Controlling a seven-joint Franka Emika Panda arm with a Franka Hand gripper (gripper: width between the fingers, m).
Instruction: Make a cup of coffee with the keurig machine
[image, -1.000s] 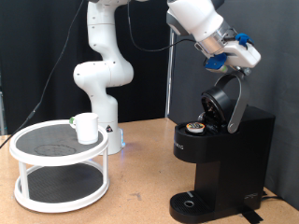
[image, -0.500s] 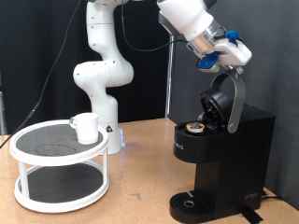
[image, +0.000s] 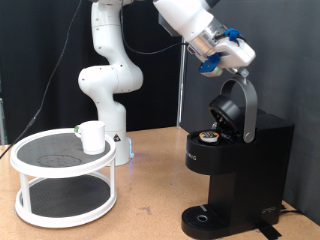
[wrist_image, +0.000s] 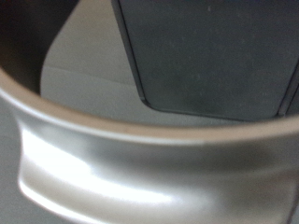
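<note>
The black keurig machine (image: 240, 170) stands at the exterior view's right with its hinged lid (image: 232, 110) raised. A dark-topped pod (image: 209, 134) sits in the open chamber. My gripper (image: 228, 58), with grey fingers and blue mounts, is at the top of the lid's silver handle (image: 247, 100), touching or just above it. The wrist view is filled by that silver handle (wrist_image: 140, 159), with the black machine body (wrist_image: 206, 56) beyond it. The white cup (image: 92, 136) stands on the top tier of a white round rack, far from the gripper.
The two-tier white rack (image: 40, 172) sits on the wooden table (image: 150, 215) at the exterior view's left. The arm's white base (image: 108, 90) rises behind it. The machine's round drip base (image: 205, 218) has nothing on it.
My gripper has moved towards the exterior view's left and slightly up along the handle's top. The lid and handle have tipped a little leftward with it. The cup has not moved.
</note>
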